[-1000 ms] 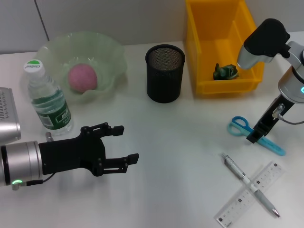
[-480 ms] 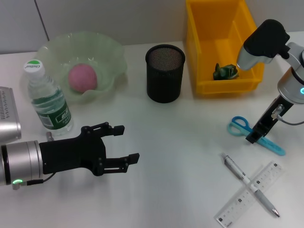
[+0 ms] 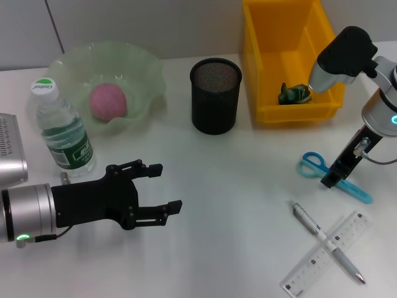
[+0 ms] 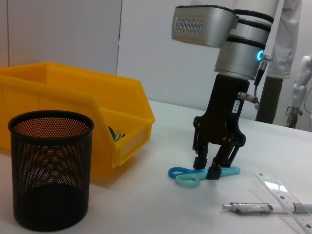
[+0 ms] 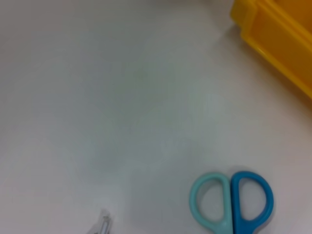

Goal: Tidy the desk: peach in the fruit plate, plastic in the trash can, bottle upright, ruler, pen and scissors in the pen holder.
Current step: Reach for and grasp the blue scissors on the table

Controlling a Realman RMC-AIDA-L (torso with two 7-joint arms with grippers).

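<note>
The pink peach [image 3: 108, 101] lies in the green fruit plate [image 3: 149, 74]. A water bottle [image 3: 62, 133] stands upright beside it. Crumpled green plastic [image 3: 293, 94] sits in the yellow trash can [image 3: 267, 68]. The blue scissors [image 3: 313, 164] [image 4: 185, 175] [image 5: 229, 200] lie flat on the desk, and my right gripper [image 3: 330, 180] [image 4: 207, 168] points straight down, its fingers pinched onto the blades just behind the handles. The pen [image 3: 325, 241] lies crossed over the clear ruler [image 3: 347, 233]. My left gripper [image 3: 158, 189] hovers open over the near left of the desk, holding nothing. The black mesh pen holder [image 3: 214, 95] [image 4: 48, 175] stands at the back.
The silver housing of my left arm sits at the left edge. The trash can stands close behind the scissors. Bare white desk lies between the pen holder and the scissors.
</note>
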